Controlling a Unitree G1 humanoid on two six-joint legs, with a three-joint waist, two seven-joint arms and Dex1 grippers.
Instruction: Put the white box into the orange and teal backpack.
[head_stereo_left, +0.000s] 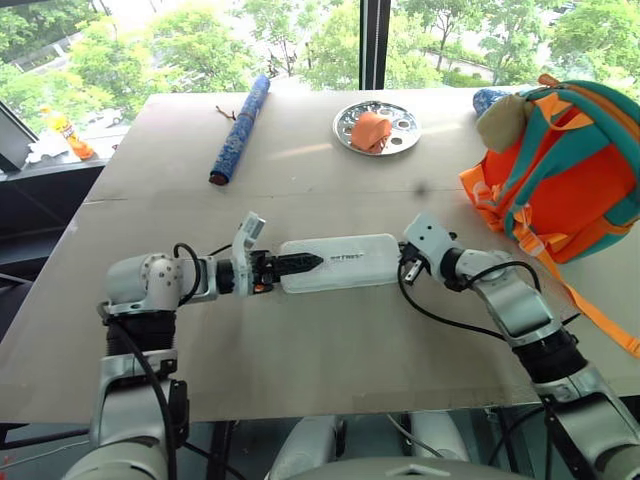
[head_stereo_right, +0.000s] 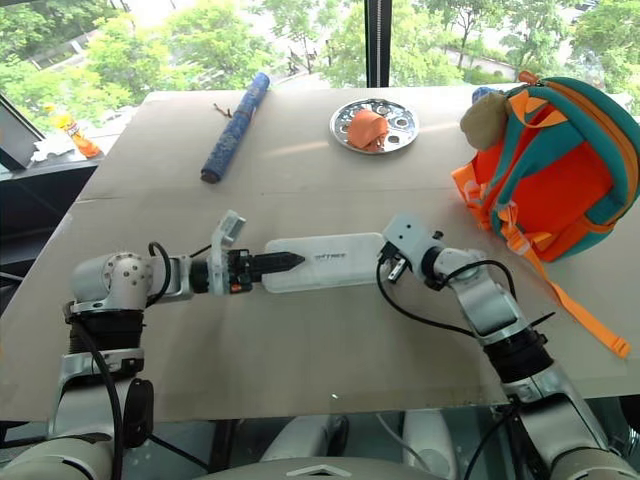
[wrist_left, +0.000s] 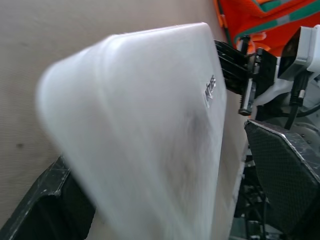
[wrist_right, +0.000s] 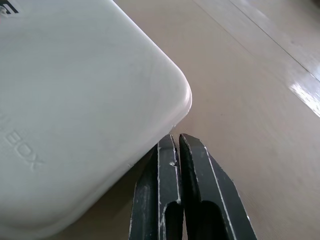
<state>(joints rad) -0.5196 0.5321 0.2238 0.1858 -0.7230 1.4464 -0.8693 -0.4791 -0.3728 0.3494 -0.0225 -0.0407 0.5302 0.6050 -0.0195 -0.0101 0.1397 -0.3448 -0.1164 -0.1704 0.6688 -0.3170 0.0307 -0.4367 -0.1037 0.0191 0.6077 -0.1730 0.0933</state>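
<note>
Backpack (head_stereo_left: 565, 170) stood at the table's (head_stereo_left: 300, 350) far right edge; white box (head_stereo_left: 340, 263) lay mid-table, well apart. Left gripper (head_stereo_left: 300, 264) straddled one end, fingers spread, seemingly unclamped. Right gripper (wrist_right: 179, 150) pressed shut against the other. Grasping stage; needed a firm clamp before lifting.

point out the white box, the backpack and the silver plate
white box (head_stereo_left: 345, 260), left eye view, middle of its top
backpack (head_stereo_left: 575, 190), left eye view, orange front panel
silver plate (head_stereo_left: 402, 117), left eye view, bare right rim

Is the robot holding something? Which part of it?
Nothing is clamped, it seems: the left gripper stands open around one end of the white box, and the shut right gripper sits at its other end.
</note>
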